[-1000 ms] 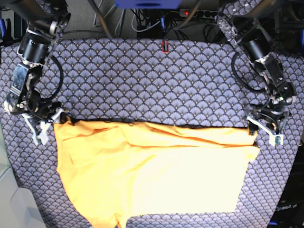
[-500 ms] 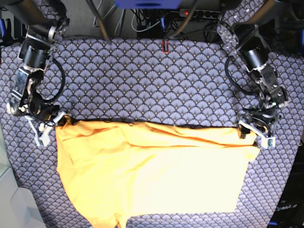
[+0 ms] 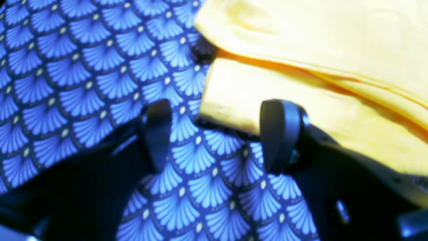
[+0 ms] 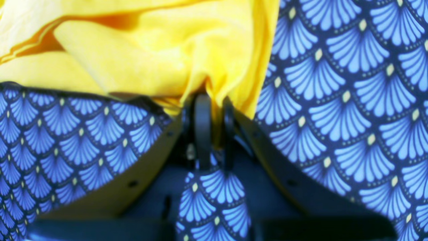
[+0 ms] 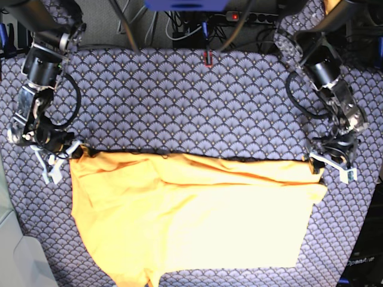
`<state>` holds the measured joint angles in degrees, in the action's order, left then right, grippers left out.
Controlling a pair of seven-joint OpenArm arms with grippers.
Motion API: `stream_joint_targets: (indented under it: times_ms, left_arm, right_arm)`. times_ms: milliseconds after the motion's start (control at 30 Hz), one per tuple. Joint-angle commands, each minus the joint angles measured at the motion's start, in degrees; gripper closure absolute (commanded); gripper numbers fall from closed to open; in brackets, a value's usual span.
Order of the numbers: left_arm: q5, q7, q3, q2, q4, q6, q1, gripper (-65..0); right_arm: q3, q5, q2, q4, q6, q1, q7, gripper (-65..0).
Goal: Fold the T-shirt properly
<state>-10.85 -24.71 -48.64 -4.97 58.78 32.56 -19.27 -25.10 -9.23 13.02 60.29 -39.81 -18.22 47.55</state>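
The yellow-orange T-shirt lies flat on the near half of the table, its far edge folded over in a straight line. My right gripper sits at the shirt's far-left corner. In the right wrist view this gripper is shut on a bunched pinch of the T-shirt. My left gripper is at the shirt's far-right corner. In the left wrist view this gripper is open, low over the table cloth. The T-shirt's corner lies just beyond its fingertips, and one finger is at the cloth's edge.
The blue-grey scale-patterned table cloth covers the table. A small red object sits at the back edge, with a power strip and cables behind it. The shirt's near hem reaches the bottom of the base view.
My left gripper moved in to the shirt's far-right corner, then drew back slightly outward. My right gripper shifted a little at the far-left corner. The shirt has barely moved.
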Motion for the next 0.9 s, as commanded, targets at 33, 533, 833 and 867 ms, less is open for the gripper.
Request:
stream_joint_targets:
  times_ms: [33, 533, 833, 867]
  left_arm:
    - [0.96, 1.46, -0.02, -0.61, -0.72, 0.1, -1.7, -40.1]
    - [1.05, 1.46, -0.1, -0.61, -1.25, 0.1, -2.4, -40.0]
    - [1.05, 6.82, -0.1, -0.52, -4.76, 0.02, -2.49, -40.0]
    - [1.05, 7.08, -0.1, -0.52, -5.73, 0.02, -2.58, -40.0]
  right_arm:
    - [-0.08, -0.04, 1.01, 0.59, -0.19, -1.17, -0.12, -5.6]
    - [-0.08, -0.04, 1.09, 0.59, -0.19, -0.99, -0.12, -5.6]
    - [-0.08, -0.04, 1.09, 0.59, -0.19, -0.9, -0.03, -5.6]
    - [-0.08, -0.04, 1.09, 0.59, -0.19, -0.9, -0.03, -5.6]
